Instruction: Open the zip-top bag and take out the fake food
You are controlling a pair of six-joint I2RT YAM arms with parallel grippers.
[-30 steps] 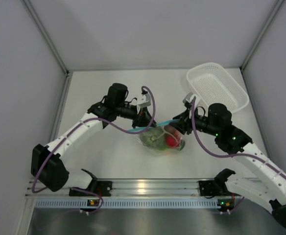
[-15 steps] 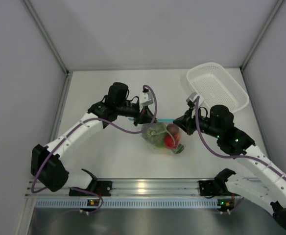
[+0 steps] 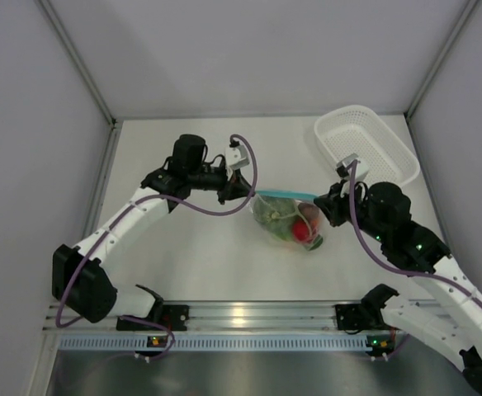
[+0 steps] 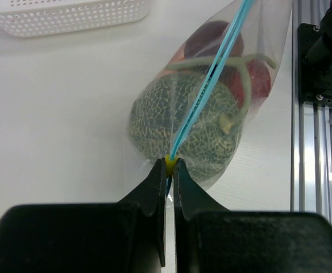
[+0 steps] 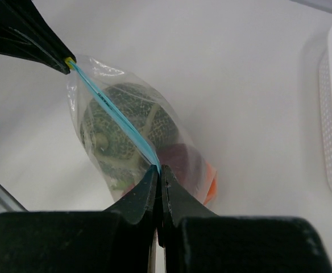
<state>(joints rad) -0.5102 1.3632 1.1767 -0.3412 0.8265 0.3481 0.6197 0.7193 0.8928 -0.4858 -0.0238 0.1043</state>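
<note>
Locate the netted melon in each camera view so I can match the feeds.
Top external: melon at centre, in the left part of the zip-top bag.
Left wrist: melon at centre, just beyond the left gripper.
Right wrist: melon left of centre, above the right gripper.
Shared landmark: the blue zip strip, stretched between both grippers across the melon.

From the left wrist, the basket (image 4: 69, 14) and the far end of the zip-top bag (image 4: 262, 34) run off the top edge. The melon (image 4: 154, 125) partly hides the red pieces (image 4: 211, 42) behind it. Overhead, the green pieces (image 3: 267, 216) are too small to tell apart.
</note>
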